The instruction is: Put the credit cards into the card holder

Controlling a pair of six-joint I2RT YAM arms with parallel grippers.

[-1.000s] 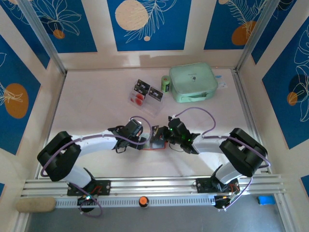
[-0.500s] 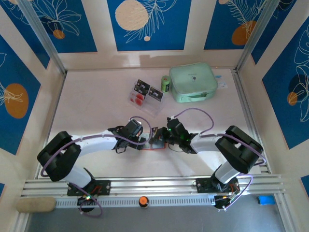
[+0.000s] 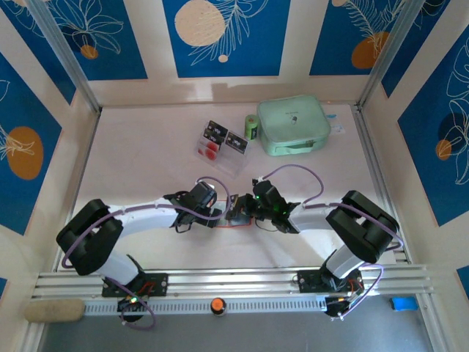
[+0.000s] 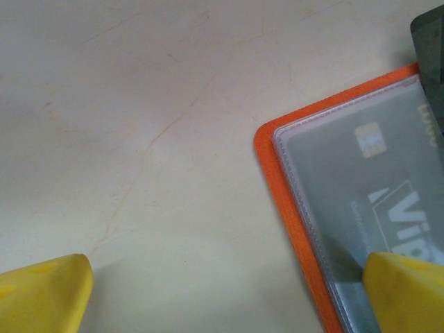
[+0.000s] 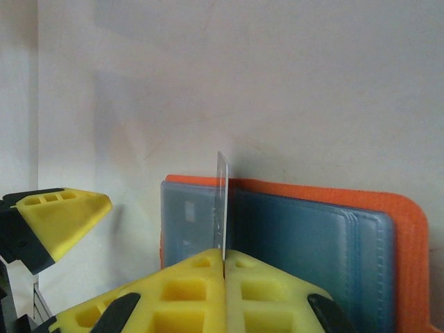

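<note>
Seen from above, a pale table (image 3: pixel 146 161) sits inside walls with blue floral panels. At the back right lies a mint-green zip pouch (image 3: pixel 293 126), with a small green cylinder (image 3: pixel 251 127) just beside its left edge. Left of that, a clear plastic box stands, black panels and red blobs showing, well apart from both arms. Both arms reach inward from the near edge and meet at the middle of the table, where the card holder (image 3: pixel 233 224) lies open, mostly hidden beneath the two grippers. The left gripper (image 3: pixel 218 214) comes in from the left and the right gripper (image 3: pixel 245 210) from the right, nearly touching. The left wrist camera shows the left gripper (image 4: pixel 222 291) with its yellow fingertips spread wide, one over bare table and one over the holder's orange corner (image 4: pixel 277 201), where a clear pocket already has a card with a chip inside. The right wrist camera shows the right gripper (image 5: pixel 223 260) clamped on one card (image 5: pixel 222 201), upright and edge-on, over the open holder's grey-blue pockets (image 5: pixel 312 236), with a yellow finger of the left gripper at the holder's left side.
</note>
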